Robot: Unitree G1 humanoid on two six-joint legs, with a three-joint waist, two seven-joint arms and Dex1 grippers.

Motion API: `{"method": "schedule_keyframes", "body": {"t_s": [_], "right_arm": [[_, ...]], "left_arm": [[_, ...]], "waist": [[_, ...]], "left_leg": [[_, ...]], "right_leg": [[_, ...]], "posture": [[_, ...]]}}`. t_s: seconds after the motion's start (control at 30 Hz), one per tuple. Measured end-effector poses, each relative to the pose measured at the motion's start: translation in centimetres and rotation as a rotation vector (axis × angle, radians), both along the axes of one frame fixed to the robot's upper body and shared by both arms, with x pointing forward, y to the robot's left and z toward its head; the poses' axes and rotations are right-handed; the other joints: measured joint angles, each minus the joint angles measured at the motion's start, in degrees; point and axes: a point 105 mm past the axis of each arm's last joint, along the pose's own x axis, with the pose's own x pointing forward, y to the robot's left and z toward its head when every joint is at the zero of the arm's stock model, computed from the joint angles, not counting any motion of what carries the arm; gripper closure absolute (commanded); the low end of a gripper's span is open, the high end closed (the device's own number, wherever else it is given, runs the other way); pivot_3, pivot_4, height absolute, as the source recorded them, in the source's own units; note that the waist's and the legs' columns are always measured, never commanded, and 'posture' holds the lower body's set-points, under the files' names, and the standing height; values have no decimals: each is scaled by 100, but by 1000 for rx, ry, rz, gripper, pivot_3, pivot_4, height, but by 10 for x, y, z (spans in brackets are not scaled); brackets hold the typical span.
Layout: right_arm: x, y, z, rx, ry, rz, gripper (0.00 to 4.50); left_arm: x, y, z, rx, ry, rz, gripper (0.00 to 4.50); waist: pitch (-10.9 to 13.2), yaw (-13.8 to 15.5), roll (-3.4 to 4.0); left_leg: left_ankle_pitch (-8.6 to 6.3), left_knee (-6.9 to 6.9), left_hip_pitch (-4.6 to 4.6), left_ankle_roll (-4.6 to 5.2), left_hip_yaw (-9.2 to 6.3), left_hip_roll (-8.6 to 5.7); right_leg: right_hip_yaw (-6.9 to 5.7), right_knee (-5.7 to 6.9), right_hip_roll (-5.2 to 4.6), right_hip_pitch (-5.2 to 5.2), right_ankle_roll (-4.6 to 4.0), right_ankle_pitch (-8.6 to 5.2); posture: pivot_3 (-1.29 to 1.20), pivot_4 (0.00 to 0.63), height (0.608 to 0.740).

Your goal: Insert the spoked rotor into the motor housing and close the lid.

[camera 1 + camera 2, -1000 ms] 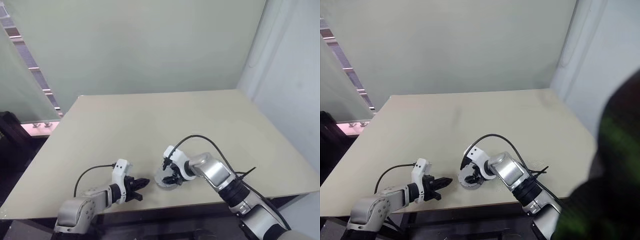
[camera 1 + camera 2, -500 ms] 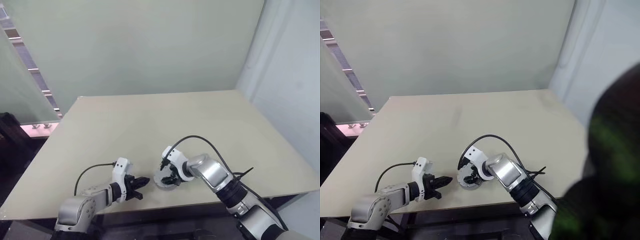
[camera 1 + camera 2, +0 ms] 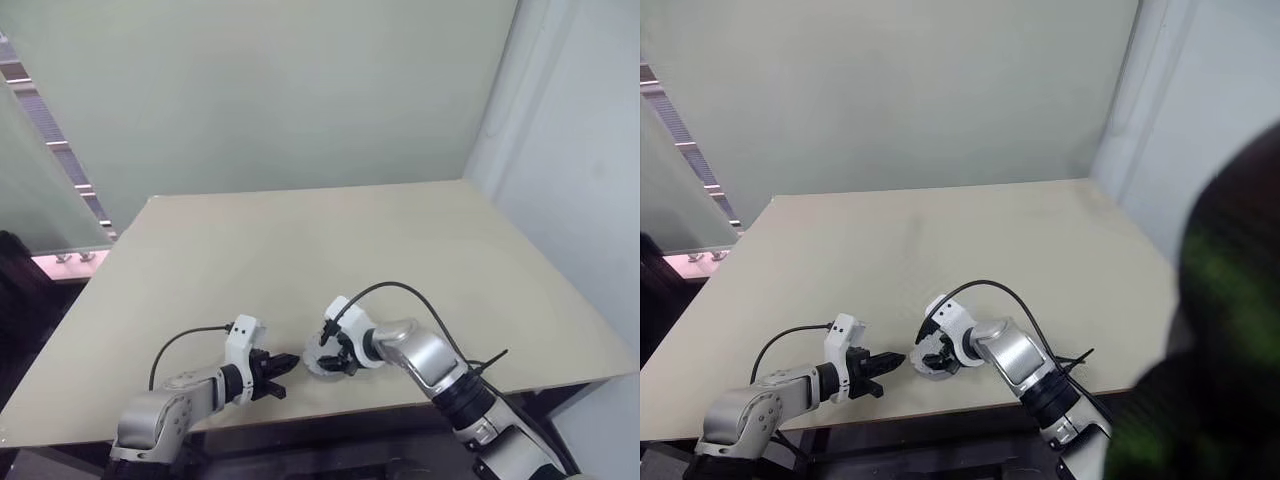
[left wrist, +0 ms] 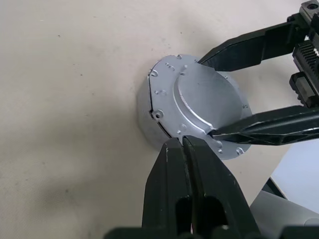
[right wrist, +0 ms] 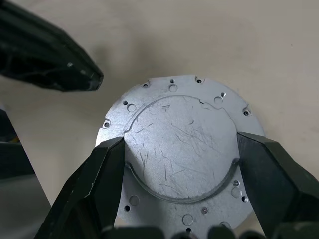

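Note:
The motor housing stands on the table as a short silvery cylinder near the front edge. The lid lies flat on top of it, a round plate with a raised hub and small holes around its rim. My right gripper reaches down over it, and its fingers press against opposite sides of the hub. My left gripper is shut, its tips almost at the housing's side wall just below the lid's rim. The spoked rotor is hidden.
The beige table stretches far behind the housing, and its front edge runs close below both grippers. A black cable arches over my right wrist. A wall stands behind the table.
The whole picture has shifted a little with the camera. My right wrist has tilted slightly while its fingers stay on the lid. The left gripper has not moved.

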Motion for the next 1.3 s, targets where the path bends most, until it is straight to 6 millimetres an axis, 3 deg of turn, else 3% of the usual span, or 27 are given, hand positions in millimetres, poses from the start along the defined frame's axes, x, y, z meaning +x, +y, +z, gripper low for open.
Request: {"method": "schedule_keyframes", "body": {"t_s": [0.6,1.3], "right_arm": [[1,1,-2,105,-34,7,1291],[1,3,1,-47,-43,32,1291]], "left_arm": [[0,3,0,17,3,-6,4500],[2,0,1,20,0,-12,4500]], "waist": [[8,-1,-7],[8,1,-6]], "left_leg": [[0,-7,-5,0,-2,2],[-1,-12,-2,-1,-4,-1]], "right_leg": [[-1,-4,1,-6,0,0],[-2,-4,-3,-4,0,0]], "posture": [[0,0,740],[0,0,740]]}}
